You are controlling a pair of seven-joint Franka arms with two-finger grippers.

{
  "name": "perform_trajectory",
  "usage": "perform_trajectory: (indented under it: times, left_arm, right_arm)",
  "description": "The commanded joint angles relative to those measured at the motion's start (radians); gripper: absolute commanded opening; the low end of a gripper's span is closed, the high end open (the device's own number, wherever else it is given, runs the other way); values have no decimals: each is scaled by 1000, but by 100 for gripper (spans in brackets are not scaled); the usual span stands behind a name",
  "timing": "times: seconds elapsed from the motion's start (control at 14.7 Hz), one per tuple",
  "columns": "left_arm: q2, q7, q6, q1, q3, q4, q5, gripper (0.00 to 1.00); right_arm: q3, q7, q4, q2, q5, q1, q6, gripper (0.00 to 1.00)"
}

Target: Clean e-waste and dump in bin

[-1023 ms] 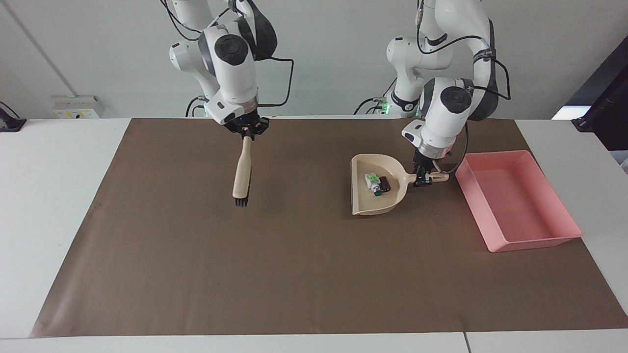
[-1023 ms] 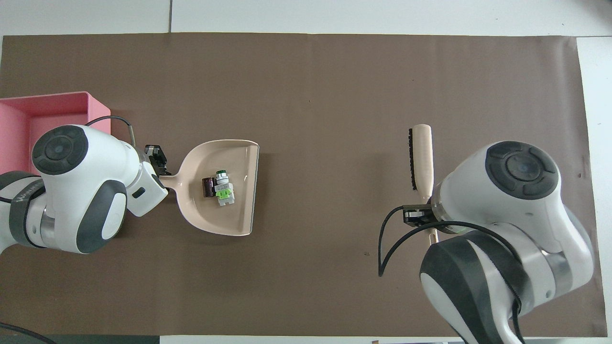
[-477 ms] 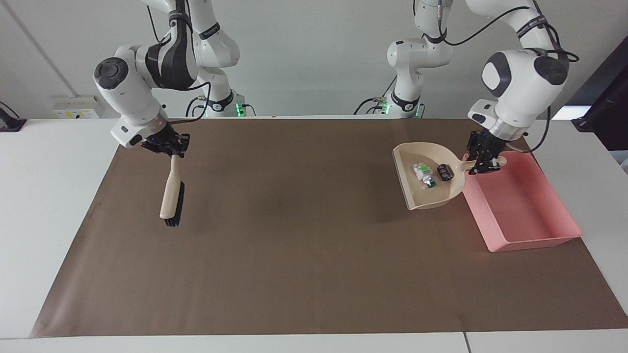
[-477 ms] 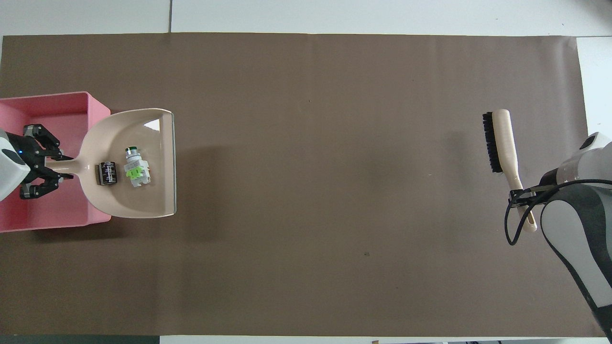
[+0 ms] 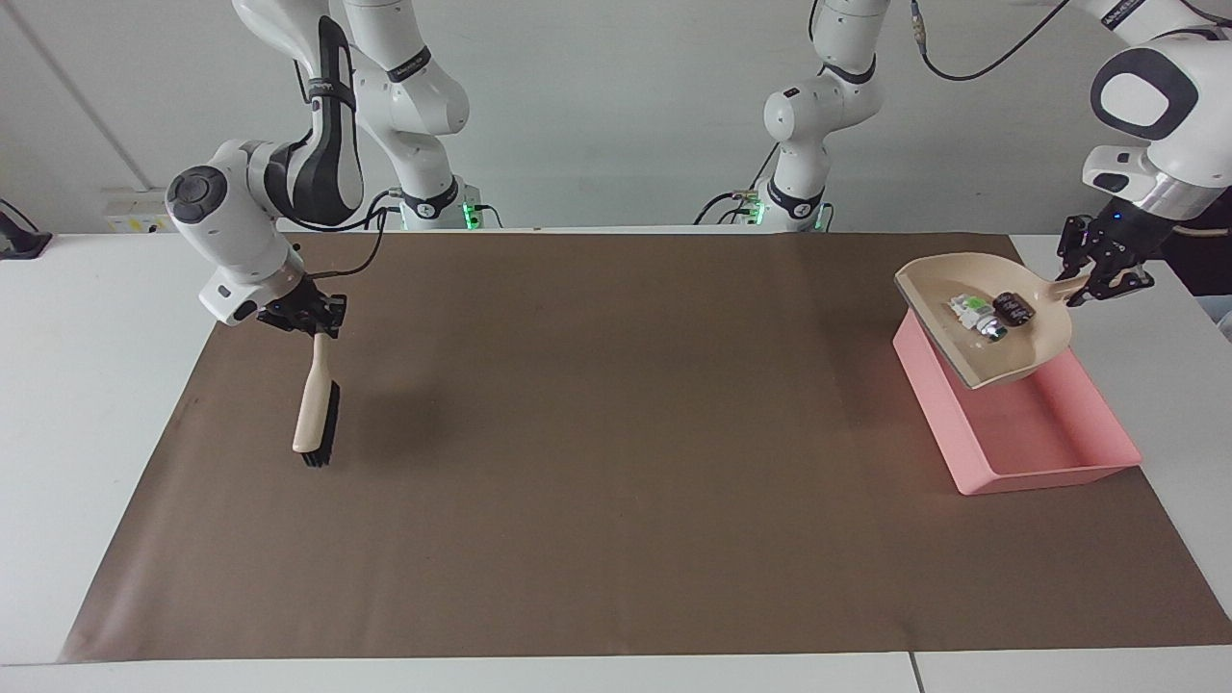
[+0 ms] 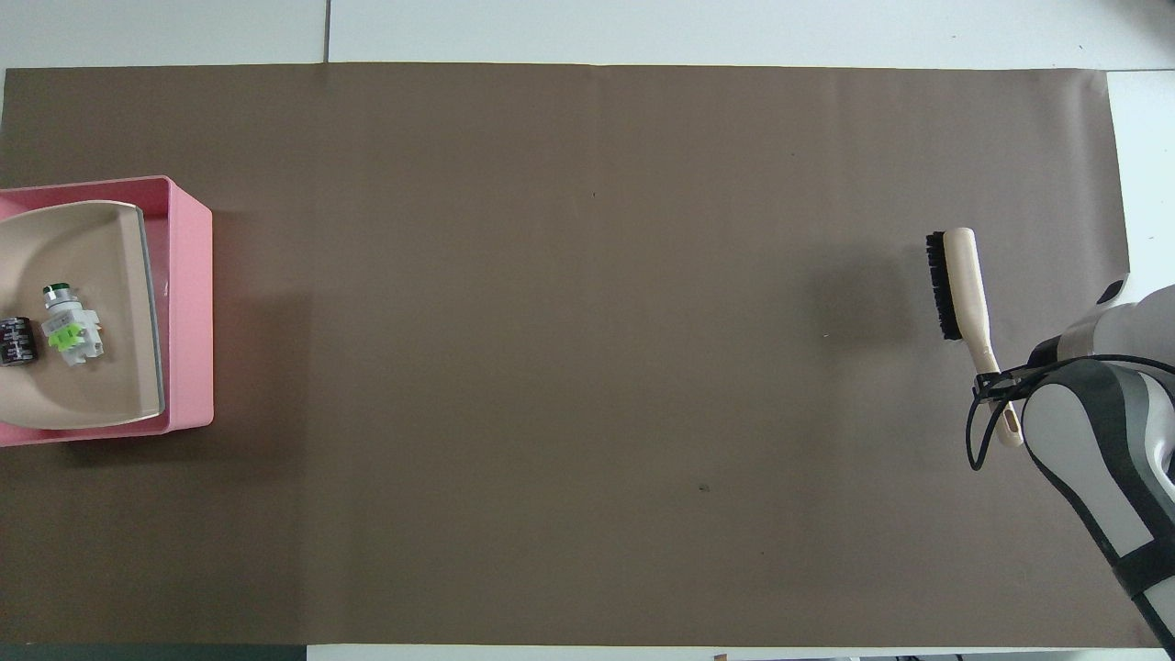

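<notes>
Tilting beige plastic dustpan (image 5: 1001, 351) over bin (image 5: 1049, 438)

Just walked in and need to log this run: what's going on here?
The left pincer is shut on the handle of a beige dustpan, holding it up over the pink bin. Both e-waste pieces, the white-and-green one and the dark cylinder, lie in the pan, not yet dumped. The right pincer is shut on a brush over the brown mat at the right arm's end.
</notes>
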Motion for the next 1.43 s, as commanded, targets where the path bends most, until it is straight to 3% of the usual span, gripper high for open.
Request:
perform_trajectory:
  times: [0.0,0.14,0.48,0.61,0.68,0.82,0.89,1.16,1.36]
  left_arm:
    - [64,42,25,45,-13,94,106,0]
    - [89,36,53,35,-13,119,211,0]
    - [89,-96,111,-5,-17,57,445,0]
    - [88,-160,130,-34,-17,15,516,0]
    - [89,-171,125,-50,-17,6,548,0]
    - [82,-188,114,-60,-17,-16,619,0]
    - [80,-197,99,-60,-17,-16,622,0]
    - [57,-194,-33,-103,-22,33,625,0]
    - [-7,-182,-120,-146,-37,52,615,0]
  right_arm:
    - [16,36,-43,-7,-12,-22,47,0]
    - [16,46,-55,-10,-12,-21,50,0]
    - [16,34,-84,-22,-14,-21,61,2]
    - [16,34,-90,-22,-13,-21,66,17]
    - [16,37,-92,-24,-14,-21,76,27]
    - [16,34,-95,-24,-14,-22,80,68]
    - [16,34,-90,-22,-14,-21,78,100]
    - [18,40,31,-8,-14,-8,-15,100]
    - [21,40,115,-27,-14,-8,-49,100]
